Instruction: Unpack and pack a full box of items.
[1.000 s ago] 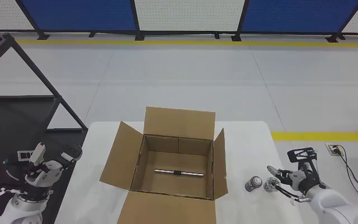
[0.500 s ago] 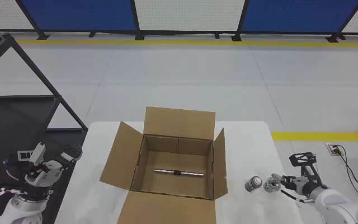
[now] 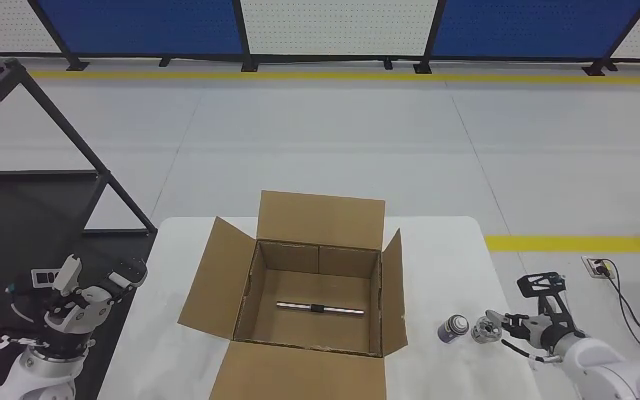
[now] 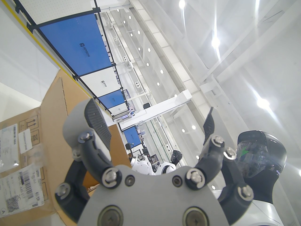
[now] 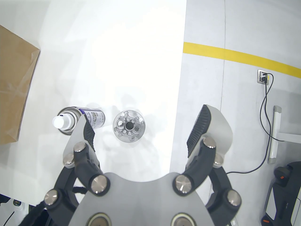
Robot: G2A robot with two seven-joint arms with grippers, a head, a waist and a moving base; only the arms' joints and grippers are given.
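An open cardboard box (image 3: 226, 280) stands mid-table with a thin metal rod (image 3: 319, 308) lying on its floor. To its right a small spray can (image 3: 454, 327) (image 5: 70, 120) and a round grey metal part (image 3: 487, 328) (image 5: 128, 126) stand on the white table. My right gripper (image 3: 518, 333) (image 5: 143, 124) hovers open just right of the metal part, at the table's right edge, holding nothing. My left gripper (image 3: 110, 281) (image 4: 155, 123) is open and empty off the table's left side, pointing upward beside the box's outer flap (image 4: 25, 142).
The white table (image 3: 180, 360) has free room on both sides of the box. A black frame (image 3: 60, 130) and dark platform stand at the left. The floor to the right carries a yellow line (image 3: 570, 243) and a wall socket with cable (image 3: 598, 267).
The right gripper dropped slightly toward the near edge, leaving the metal part standing on the table beside the can. The left arm stayed still.
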